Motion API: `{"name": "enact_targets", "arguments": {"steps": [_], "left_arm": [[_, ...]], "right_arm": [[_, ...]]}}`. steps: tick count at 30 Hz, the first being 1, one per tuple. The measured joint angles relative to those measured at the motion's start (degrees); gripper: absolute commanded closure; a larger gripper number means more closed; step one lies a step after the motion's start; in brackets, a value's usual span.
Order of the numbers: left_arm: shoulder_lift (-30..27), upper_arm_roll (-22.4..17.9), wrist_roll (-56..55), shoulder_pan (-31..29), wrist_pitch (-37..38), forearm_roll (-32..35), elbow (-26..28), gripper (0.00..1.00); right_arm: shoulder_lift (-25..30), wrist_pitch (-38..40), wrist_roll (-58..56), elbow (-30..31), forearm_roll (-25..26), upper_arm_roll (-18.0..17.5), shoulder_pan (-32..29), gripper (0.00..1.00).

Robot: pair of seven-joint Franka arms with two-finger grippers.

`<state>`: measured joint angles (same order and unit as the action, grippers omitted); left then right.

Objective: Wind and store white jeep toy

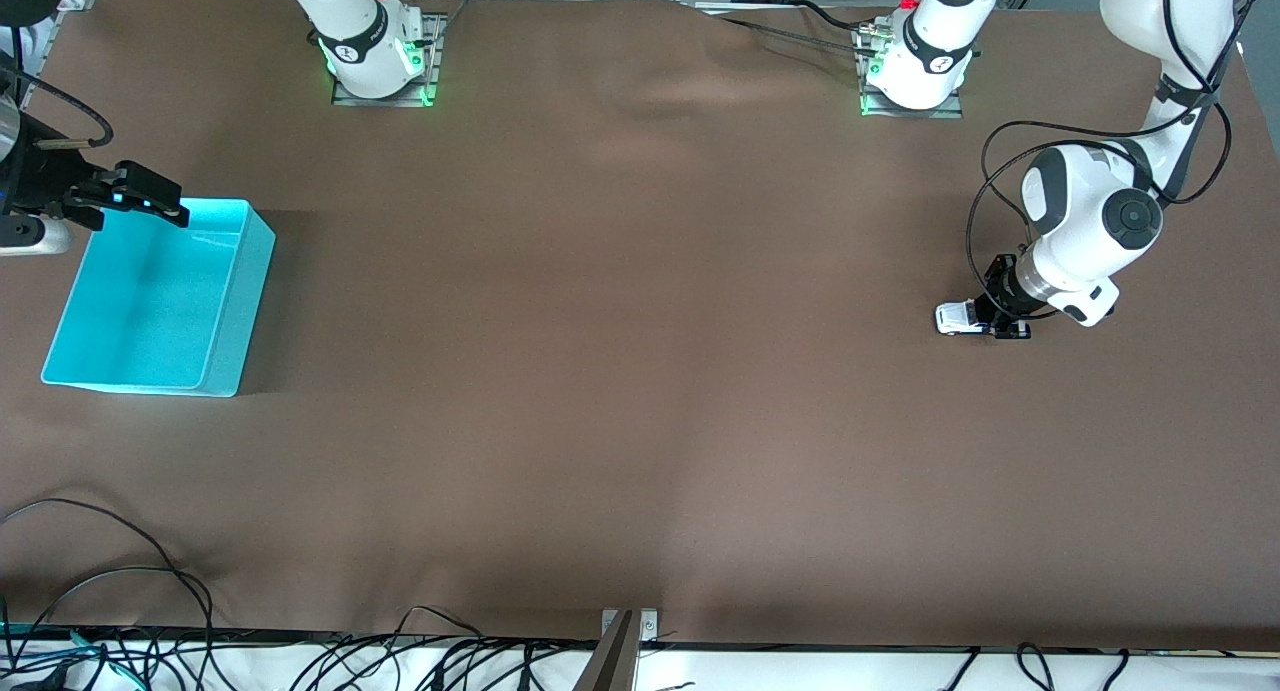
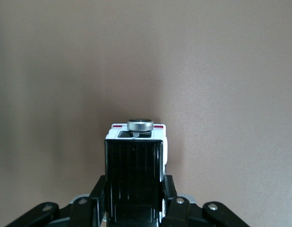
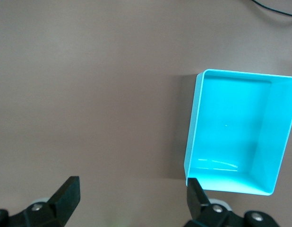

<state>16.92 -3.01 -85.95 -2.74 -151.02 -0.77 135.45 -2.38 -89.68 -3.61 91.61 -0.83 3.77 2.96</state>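
The white jeep toy (image 1: pixel 957 318) rests on the brown table at the left arm's end. My left gripper (image 1: pixel 992 321) is low at the table and shut on it. In the left wrist view the toy's black roof (image 2: pixel 134 165) fills the gap between my gripper's (image 2: pixel 134 191) fingers (image 2: pixel 96 193), and a silver round disc (image 2: pixel 140 125) shows at the toy's white end. My right gripper (image 1: pixel 150 199) is open and empty over the cyan bin's (image 1: pixel 235 301) rim at the right arm's end. In the right wrist view my right gripper (image 3: pixel 132 198) stands wide open beside the bin (image 3: pixel 192 132).
The cyan bin is empty. The brown cloth has soft wrinkles near the arm bases (image 1: pixel 690 91). Cables (image 1: pixel 120 611) lie along the table edge nearest the front camera. The left arm's own cable (image 1: pixel 990 171) loops above the toy.
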Motion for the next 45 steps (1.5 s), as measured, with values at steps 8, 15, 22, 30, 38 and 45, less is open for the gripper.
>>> {"name": "enact_targets", "arguments": {"steps": [8, 15, 22, 30, 38, 45], "left_arm": [[-0.69, 0.77, -0.36, 2.03, 0.39, 0.13, -0.76, 0.81], [-1.04, 1.02, -4.85, 6.11, 1.3, 0.14, -1.15, 0.81], [-0.92, 1.5, -9.9, 11.04, 1.79, 0.14, -1.12, 0.81], [-0.27, 2.08, -10.51, 11.54, 2.26, 0.14, -0.91, 0.81], [0.35, 2.48, -10.65, 11.52, 2.28, 0.14, -0.97, 0.81], [0.35, 2.39, -10.65, 10.73, 2.36, 0.14, -0.97, 0.81]], "right_arm": [[0.0, 0.0, 0.0, 0.0, 0.0, 0.0, 0.0, 0.0], [0.0, 0.0, 0.0, -0.01, 0.0, 0.0, 0.01, 0.0], [0.0, 0.0, 0.0, -0.01, 0.0, 0.0, 0.03, 0.0], [0.0, 0.0, 0.0, -0.02, 0.0, -0.01, 0.04, 0.0], [0.0, 0.0, 0.0, -0.04, 0.0, -0.02, 0.06, 0.0], [0.0, 0.0, 0.0, -0.04, 0.0, -0.03, 0.09, 0.0]]}}
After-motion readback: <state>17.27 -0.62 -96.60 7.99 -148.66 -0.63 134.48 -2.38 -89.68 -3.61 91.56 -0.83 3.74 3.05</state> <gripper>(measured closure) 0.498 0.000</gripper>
